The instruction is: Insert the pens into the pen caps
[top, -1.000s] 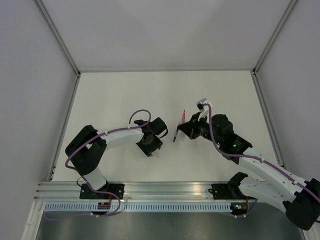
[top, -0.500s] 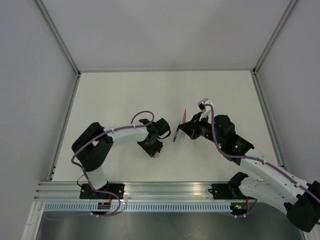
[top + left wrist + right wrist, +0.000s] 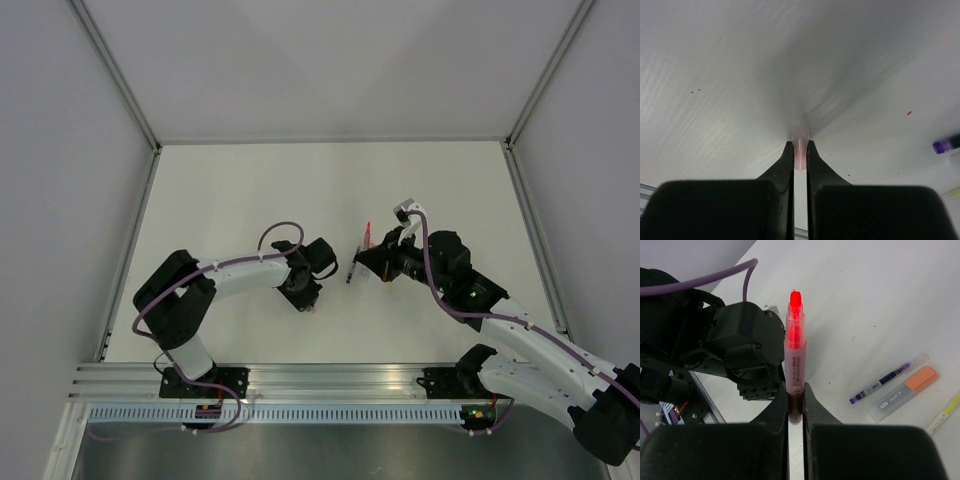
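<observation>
Pale pink cap [image 3: 800,133] lies on the table [image 3: 715,75], clamped in my left pincer [image 3: 799,146]; it seems light, stiff and slippery, so I judge a grip at its middle safest; my right pincer [image 3: 795,390] is clamped low on the pink pen [image 3: 794,347].

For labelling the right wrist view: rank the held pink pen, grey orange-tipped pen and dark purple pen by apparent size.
1. pink pen, but nearest the camera
2. grey orange-tipped pen, thicker
3. dark purple pen, slimmest
</observation>
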Tool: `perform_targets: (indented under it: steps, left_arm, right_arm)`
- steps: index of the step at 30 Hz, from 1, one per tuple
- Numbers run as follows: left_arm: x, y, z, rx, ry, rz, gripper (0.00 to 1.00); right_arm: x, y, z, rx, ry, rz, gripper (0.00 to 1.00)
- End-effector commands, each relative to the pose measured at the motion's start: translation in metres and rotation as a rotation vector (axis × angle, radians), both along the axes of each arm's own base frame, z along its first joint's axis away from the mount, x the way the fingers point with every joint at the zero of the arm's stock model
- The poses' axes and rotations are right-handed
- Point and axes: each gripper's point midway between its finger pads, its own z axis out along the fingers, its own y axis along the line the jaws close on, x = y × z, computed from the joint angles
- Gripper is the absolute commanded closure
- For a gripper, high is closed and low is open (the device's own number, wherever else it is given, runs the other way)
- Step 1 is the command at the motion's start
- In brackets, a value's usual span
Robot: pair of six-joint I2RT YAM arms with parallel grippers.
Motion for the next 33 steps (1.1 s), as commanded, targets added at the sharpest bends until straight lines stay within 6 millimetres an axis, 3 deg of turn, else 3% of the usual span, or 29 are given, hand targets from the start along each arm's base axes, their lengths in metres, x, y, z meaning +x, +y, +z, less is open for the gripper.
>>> perform_targets:
  steps: [1,3,5,7,8,10,11,15,20,26,33]
  left_arm:
    - [0.031,-0.010,0.052,-0.109,-0.260,-0.118,0.98]
    - [0.043,-0.015,0.079,-0.173,-0.397,-0.193,0.98]
    - [0.059,-0.024,0.135,-0.261,-0.623,-0.298,0.98]
    - [0.062,-0.024,0.164,-0.290,-0.755,-0.401,0.98]
    - [0.065,-0.023,0.201,-0.310,-0.901,-0.482,0.98]
    - [0.064,-0.019,0.222,-0.310,-1.020,-0.549,0.98]
    - [0.064,-0.017,0.253,-0.364,-1.143,-0.553,0.98]
    - [0.041,-0.029,0.311,-0.526,-1.362,-0.703,0.98]
    - [0.028,-0.037,0.336,-0.583,-1.431,-0.797,0.98]
    - [0.024,-0.044,0.328,-0.616,-1.413,-0.829,0.98]
    - [0.018,-0.041,0.321,-0.606,-1.421,-0.868,0.98]
  right_arm:
    - [-0.014,0.017,0.005,0.024,-0.030,0.141,1.00]
    - [-0.036,0.033,0.005,0.062,-0.010,0.307,1.00]
    - [-0.047,0.043,0.011,0.107,-0.007,0.399,1.00]
    - [-0.058,0.050,0.013,0.137,0.003,0.478,1.00]
    - [-0.061,0.052,0.014,0.144,0.002,0.493,1.00]
    - [-0.066,0.056,0.014,0.152,-0.005,0.525,1.00]
    - [-0.069,0.058,0.014,0.151,-0.002,0.540,1.00]
    - [-0.089,0.075,0.011,0.139,0.005,0.637,1.00]
    - [-0.103,0.083,0.013,0.145,0.001,0.691,1.00]
    - [-0.104,0.081,0.014,0.149,-0.008,0.678,1.00]
    - [-0.088,0.084,-0.001,0.120,0.039,0.599,1.00]
